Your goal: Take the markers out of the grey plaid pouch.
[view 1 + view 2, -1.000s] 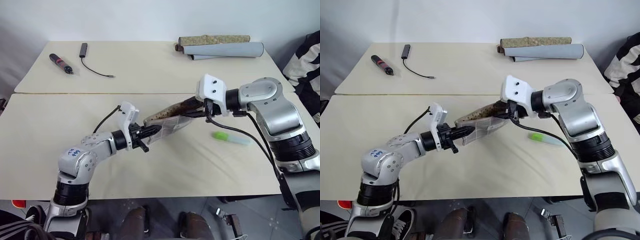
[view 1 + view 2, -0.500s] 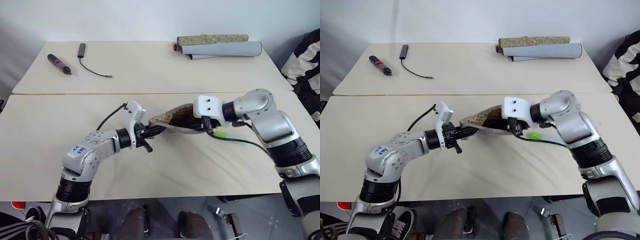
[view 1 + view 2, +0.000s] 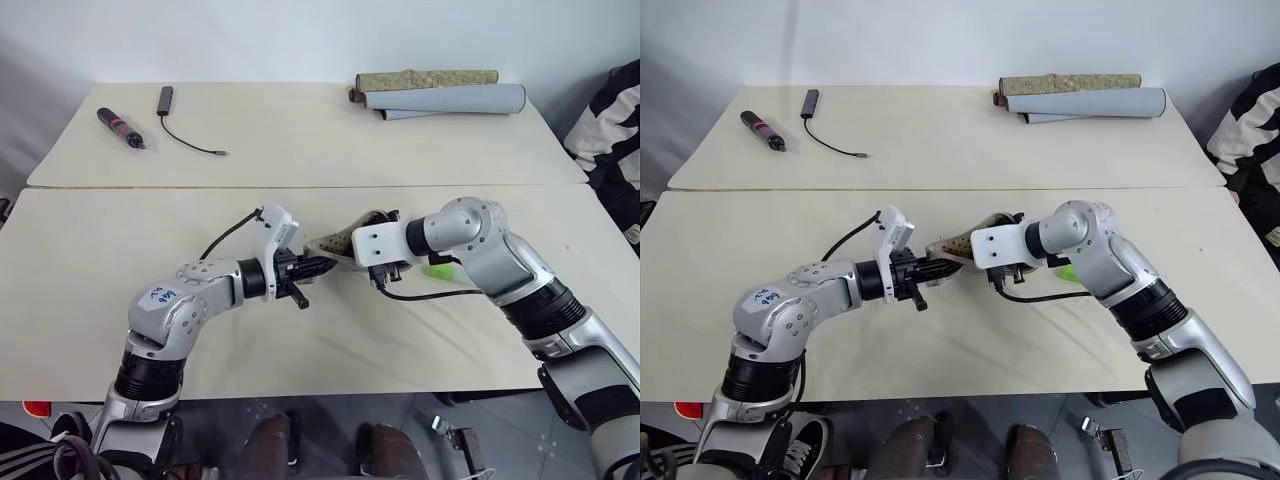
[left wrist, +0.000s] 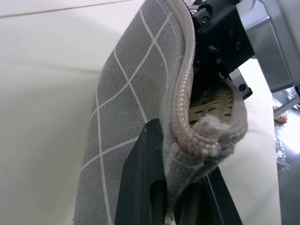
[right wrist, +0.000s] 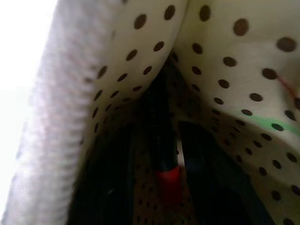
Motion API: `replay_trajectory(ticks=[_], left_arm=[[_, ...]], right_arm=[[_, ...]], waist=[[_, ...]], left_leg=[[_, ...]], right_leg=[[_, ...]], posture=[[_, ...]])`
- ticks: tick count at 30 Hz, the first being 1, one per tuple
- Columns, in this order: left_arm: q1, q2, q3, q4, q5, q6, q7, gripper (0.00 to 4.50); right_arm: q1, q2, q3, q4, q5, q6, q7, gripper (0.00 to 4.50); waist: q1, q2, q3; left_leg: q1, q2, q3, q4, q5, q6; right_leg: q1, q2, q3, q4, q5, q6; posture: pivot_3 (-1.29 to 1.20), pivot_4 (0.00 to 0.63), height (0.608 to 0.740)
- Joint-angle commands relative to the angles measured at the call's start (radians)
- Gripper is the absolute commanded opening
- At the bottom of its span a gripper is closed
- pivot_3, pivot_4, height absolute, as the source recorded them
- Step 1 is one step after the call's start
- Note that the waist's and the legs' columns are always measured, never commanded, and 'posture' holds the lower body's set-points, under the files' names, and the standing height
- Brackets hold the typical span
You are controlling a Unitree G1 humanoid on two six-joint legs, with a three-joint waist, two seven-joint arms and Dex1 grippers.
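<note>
The grey plaid pouch (image 3: 335,247) hangs just above the middle of the near table. My left gripper (image 3: 315,266) is shut on its end, and its fingers (image 4: 145,187) pinch the zipper edge. My right gripper (image 5: 157,187) is pushed into the pouch's open mouth and is open. In the right wrist view, against the dotted lining, a dark marker with a red end (image 5: 166,176) lies between its two fingers. I cannot tell if they touch it. A light green marker (image 3: 440,268) lies on the table just behind my right forearm.
On the far table lie a black pen-like tool with a pink band (image 3: 122,127) and a small cable with a plug (image 3: 185,125) at the left. Rolled mats (image 3: 440,92) lie at the back right. Black-and-white striped fabric (image 3: 610,130) shows at the right edge.
My right gripper has dropped and swung left from the pouch's raised end into its mouth, rolling as it went. The pouch has bunched up shorter. My left gripper has kept its hold.
</note>
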Motion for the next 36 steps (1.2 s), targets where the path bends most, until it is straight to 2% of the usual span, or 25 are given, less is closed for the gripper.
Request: replay_trajectory(ticks=[1, 8, 12, 15, 18, 36], left_arm=[[-0.002, -0.027, 0.028, -0.033, -0.061, 0.026, -0.012, 0.00], [0.007, -0.013, 0.005, -0.058, -0.066, 0.034, -0.051, 0.00], [0.009, -0.042, 0.048, -0.060, -0.116, 0.045, -0.045, 0.00], [0.013, -0.055, 0.066, -0.055, -0.138, 0.062, -0.038, 0.00], [0.027, -0.082, 0.112, -0.054, -0.197, 0.101, -0.029, 0.00], [0.087, -0.036, 0.068, -0.043, -0.144, 0.073, -0.028, 0.00]], right_arm=[[-0.027, 0.015, -0.054, -0.012, 0.023, 0.047, 0.004, 1.50], [-0.013, 0.008, -0.034, -0.012, 0.000, 0.055, 0.053, 1.50], [-0.006, 0.025, -0.039, -0.026, 0.024, 0.101, 0.080, 1.50], [-0.007, 0.031, -0.037, -0.032, 0.019, 0.092, 0.077, 2.33], [-0.008, 0.041, -0.025, -0.047, 0.017, 0.082, 0.084, 2.33], [-0.024, 0.165, 0.020, 0.128, -0.067, 0.005, -0.014, 2.33]], waist=[[0.000, 0.000, 0.000], [0.000, 0.000, 0.000], [-0.001, 0.000, 0.000], [0.000, 0.000, 0.000], [-0.001, 0.000, 0.000], [-0.021, 0.000, 0.000]], left_leg=[[0.000, 0.000, 0.000, 0.000, 0.000, 0.000], [0.000, 0.000, 0.000, 0.000, 0.000, 0.000], [0.000, 0.000, 0.000, 0.000, 0.000, 0.000], [0.000, 0.000, 0.000, 0.000, 0.000, 0.000], [0.000, 0.000, 0.000, 0.000, 0.000, 0.000], [0.001, 0.000, 0.000, 0.000, 0.000, 0.000]], right_leg=[[0.000, 0.000, 0.000, 0.000, 0.000, 0.000], [0.000, 0.000, 0.000, 0.000, 0.000, 0.000], [0.000, 0.000, 0.000, 0.000, 0.000, 0.000], [0.000, 0.000, 0.000, 0.000, 0.000, 0.000], [0.000, 0.000, 0.000, 0.000, 0.000, 0.000], [0.001, 0.000, 0.000, 0.001, 0.000, 0.000]], posture=[[0.00, 0.150, 0.740], [0.00, 0.150, 0.740], [0.00, 0.150, 0.740], [0.00, 0.150, 0.740], [0.00, 0.150, 0.740], [0.00, 0.150, 0.740]])
